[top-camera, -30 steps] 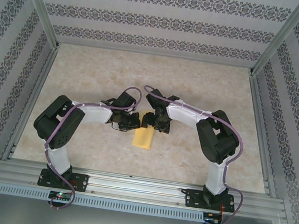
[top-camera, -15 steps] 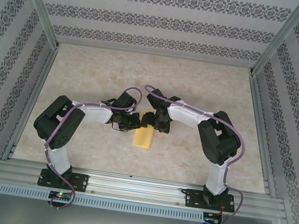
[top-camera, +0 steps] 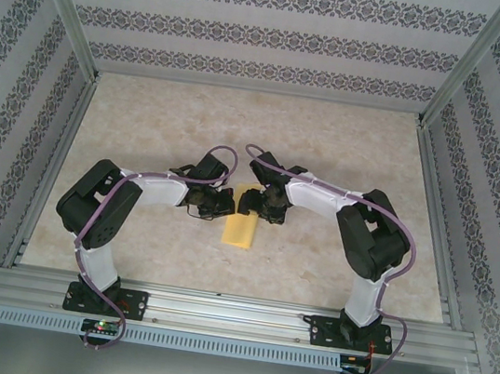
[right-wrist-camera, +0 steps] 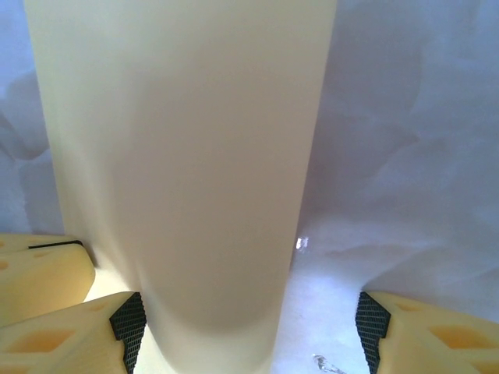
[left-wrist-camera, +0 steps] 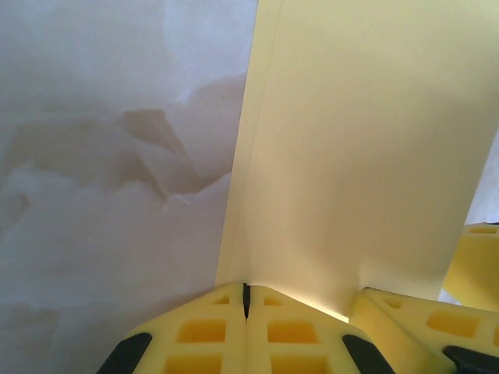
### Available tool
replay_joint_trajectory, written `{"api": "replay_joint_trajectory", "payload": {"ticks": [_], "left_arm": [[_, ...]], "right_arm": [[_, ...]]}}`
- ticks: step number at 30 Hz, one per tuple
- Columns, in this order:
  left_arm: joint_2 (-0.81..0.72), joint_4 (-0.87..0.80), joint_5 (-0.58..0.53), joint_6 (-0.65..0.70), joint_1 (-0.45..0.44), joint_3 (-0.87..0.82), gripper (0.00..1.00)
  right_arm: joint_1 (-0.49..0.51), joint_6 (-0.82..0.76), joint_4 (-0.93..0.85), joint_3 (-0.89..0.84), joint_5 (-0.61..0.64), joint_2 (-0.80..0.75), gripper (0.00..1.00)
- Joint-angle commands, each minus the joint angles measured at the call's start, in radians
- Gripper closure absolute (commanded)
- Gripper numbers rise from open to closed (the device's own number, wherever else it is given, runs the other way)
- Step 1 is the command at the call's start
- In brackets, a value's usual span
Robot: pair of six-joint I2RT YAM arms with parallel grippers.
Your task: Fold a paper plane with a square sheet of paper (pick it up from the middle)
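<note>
1. The square sheet of paper [top-camera: 241,231] is folded to a narrow strip and lies flat on the table [top-camera: 358,156]. Both my grippers crowd the sheet's middle.
2. My left gripper [left-wrist-camera: 245,302] is closed tight, pads together at one long edge of the sheet. I cannot tell whether a layer is nipped between them.
3. My right gripper [right-wrist-camera: 249,331] stands wide and straddles the sheet. One finger is close against it, the other stands off, and it holds nothing.
4. I judge the sheet feather-light, limp and apt to slide on the smooth table. Its upper layer bulges softly, so the fold looks unpressed.
5. I would pin the sheet along its middle line with closed tips and pinch a free edge gently. A hard squeeze would leave stray creases.
</note>
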Motion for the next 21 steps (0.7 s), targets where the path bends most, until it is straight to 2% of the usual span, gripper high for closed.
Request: {"api": "replay_joint_trajectory", "payload": {"ticks": [1,7,15,19,21], "left_arm": [[0.016,-0.055,-0.043,0.002,-0.018,-0.017,1.0],[0.017,-0.053,-0.042,0.002,-0.019,-0.015,1.0],[0.008,-0.048,-0.026,0.005,-0.022,-0.007,1.0],[-0.062,-0.041,-0.008,0.01,-0.022,-0.002,1.0],[-0.136,-0.074,-0.056,0.01,-0.022,-0.001,0.93]], "right_arm": [[0.0,-0.015,0.009,-0.019,0.01,-0.061,0.25],[-0.007,-0.011,0.008,-0.045,0.025,-0.089,0.28],[0.003,-0.012,-0.053,-0.023,0.065,-0.005,0.37],[0.003,-0.011,-0.047,-0.022,0.067,0.015,0.38],[0.002,-0.011,-0.05,-0.019,0.069,0.02,0.38]]}}
